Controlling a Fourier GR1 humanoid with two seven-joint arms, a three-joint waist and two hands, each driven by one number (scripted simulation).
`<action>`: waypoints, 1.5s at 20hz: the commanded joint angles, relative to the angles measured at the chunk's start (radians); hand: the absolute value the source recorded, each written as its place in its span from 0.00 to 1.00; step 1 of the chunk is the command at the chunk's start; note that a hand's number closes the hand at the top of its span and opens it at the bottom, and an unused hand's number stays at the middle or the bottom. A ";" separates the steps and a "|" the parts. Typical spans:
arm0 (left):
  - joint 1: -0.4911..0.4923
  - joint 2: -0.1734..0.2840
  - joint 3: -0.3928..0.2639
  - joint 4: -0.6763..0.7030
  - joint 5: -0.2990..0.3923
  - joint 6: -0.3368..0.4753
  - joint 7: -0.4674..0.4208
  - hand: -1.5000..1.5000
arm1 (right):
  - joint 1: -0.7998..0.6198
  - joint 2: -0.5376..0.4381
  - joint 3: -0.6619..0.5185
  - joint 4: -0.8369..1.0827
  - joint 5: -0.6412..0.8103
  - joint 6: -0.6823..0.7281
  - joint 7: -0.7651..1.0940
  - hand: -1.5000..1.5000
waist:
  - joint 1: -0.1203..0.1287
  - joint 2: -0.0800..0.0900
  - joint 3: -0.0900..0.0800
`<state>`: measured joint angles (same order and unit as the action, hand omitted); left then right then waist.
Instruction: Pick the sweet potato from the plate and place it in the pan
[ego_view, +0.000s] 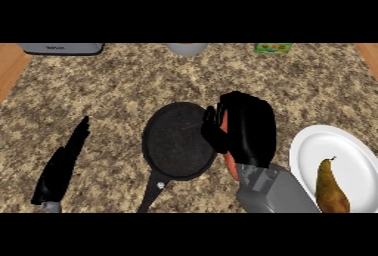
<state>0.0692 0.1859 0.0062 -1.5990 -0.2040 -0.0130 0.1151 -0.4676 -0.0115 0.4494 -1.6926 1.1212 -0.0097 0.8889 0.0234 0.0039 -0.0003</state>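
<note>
Sweet potato (230, 165): only orange slivers show under the right hand (247, 132), whose fingers curl round it, off the plate (310, 150) and at the right rim of the pan (179, 140). Likely rigid, moderately heavy, tapered with matte skin, so hold at the thick middle; ends could pivot. Left hand (63, 165) rests straight-fingered at lower left; a pear (331, 187) sits on the plate.
</note>
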 joint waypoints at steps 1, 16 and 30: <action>-0.046 -0.009 -0.002 -0.011 0.005 -0.005 0.052 0.50 | -0.158 0.011 -0.010 0.257 -0.142 -0.161 0.008 1.00 | 0.013 0.005 0.001; -0.096 -0.001 -0.016 0.030 -0.007 -0.035 0.008 0.50 | -0.322 0.011 0.009 0.825 -0.699 -0.399 -0.134 0.00 | 0.076 0.028 0.002; -0.024 -0.014 -0.028 -0.007 -0.020 -0.024 0.007 0.50 | -0.355 0.011 0.059 0.850 -0.995 -0.986 -0.490 0.00 | 0.062 0.009 0.002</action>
<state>0.0021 0.1769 -0.0154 -1.5856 -0.2229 -0.0388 0.1364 -0.8168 -0.0003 0.4911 -0.8388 0.1769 -0.8221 0.4531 0.0875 0.0194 0.0022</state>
